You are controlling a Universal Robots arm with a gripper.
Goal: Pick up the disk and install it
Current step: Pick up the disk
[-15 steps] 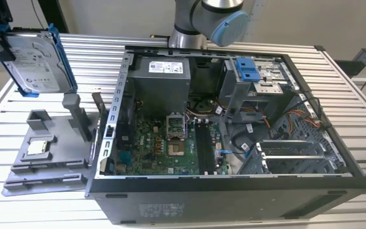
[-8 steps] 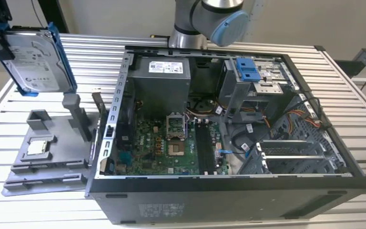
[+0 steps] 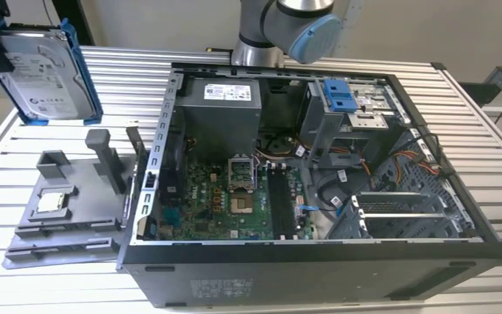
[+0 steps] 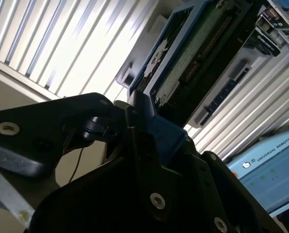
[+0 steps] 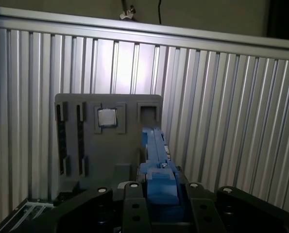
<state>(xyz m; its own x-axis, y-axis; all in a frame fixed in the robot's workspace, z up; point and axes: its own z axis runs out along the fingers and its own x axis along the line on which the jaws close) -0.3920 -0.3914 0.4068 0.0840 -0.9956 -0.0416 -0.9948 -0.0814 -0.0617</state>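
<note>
- Because the disk point(image 3: 46, 75) is clamped at one end of its blue frame alone, with the gripper point(image 5: 161, 191) closed tight on that edge, any knock is judged likely to cause a slip or a twist in the grasp.
- The disk is held on edge and lifted clear. It is seen at the exterior view's far left, above the holder point(image 3: 68, 209) and well apart from the case point(image 3: 321, 261).
- Were the grip lost here, the disk could be dropped onto the holder's posts or onto the chip point(image 3: 52, 201) seated in it.
- A tilted disk could be caught on the case wall or on the cables point(image 3: 391, 173) inside, and the board point(image 3: 233, 196) could be struck.
- The contact between pads and frame is hidden by the dark gripper body in both wrist views, so the depth of the hold cannot be told.
- In the exterior view the gripper is cut off at the picture's edge.
- The bay meant for the disk cannot be made out, as the bays by the blue latch point(image 3: 342, 95) are partly hidden by metalwork.
</note>
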